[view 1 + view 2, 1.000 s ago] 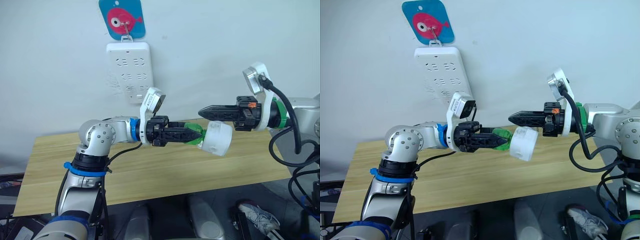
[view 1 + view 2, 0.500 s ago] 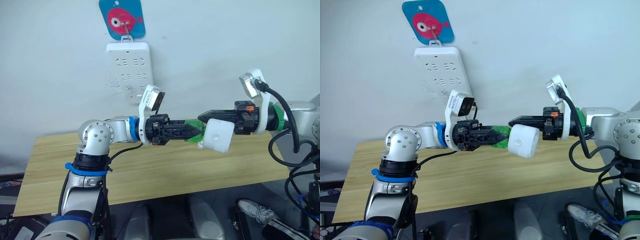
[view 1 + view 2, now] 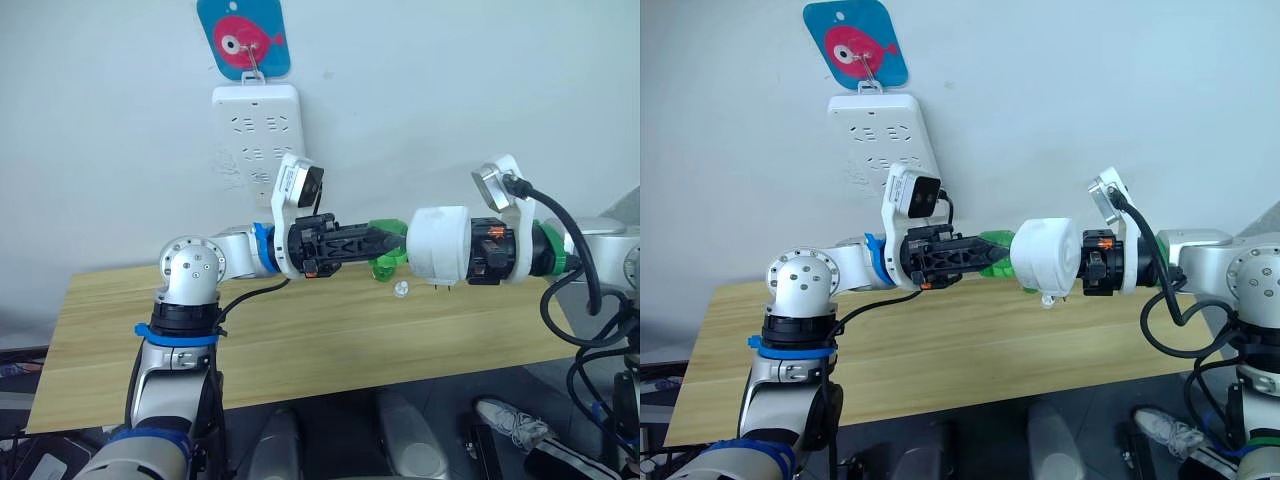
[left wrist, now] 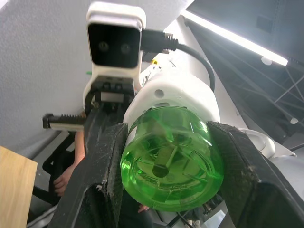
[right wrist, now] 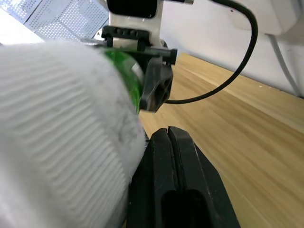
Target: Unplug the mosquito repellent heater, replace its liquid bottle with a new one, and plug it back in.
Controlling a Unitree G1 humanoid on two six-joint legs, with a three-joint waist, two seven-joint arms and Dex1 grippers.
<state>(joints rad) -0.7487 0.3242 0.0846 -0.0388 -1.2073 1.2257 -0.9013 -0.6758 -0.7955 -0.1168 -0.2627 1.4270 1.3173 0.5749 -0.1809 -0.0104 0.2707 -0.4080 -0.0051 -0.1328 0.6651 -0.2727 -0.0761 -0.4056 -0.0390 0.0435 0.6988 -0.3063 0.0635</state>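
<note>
Your left tool [image 3: 385, 240] clamps the green bottle [image 4: 171, 164], seated in the white heater [image 3: 438, 246]; right tool's grip: cannot tell

I count one small white rounded plastic mosquito repellent heater [image 3: 440, 246], and one translucent green liquid bottle [image 4: 171, 164] meeting it. One more green bottle [image 3: 383, 268] seems to stand on the table behind, though I can't be sure it is separate. There is one small whitish cap-like piece [image 3: 401, 289] on the one light wooden table [image 3: 300, 340]. On the wall I see one long white multi-socket power strip [image 3: 259, 140] and one blue hanging card with a pink fish [image 3: 243, 37]. Two black-fingered grippers are in play: left gripper [image 3: 385, 240] and right gripper [image 5: 169, 156].
</note>
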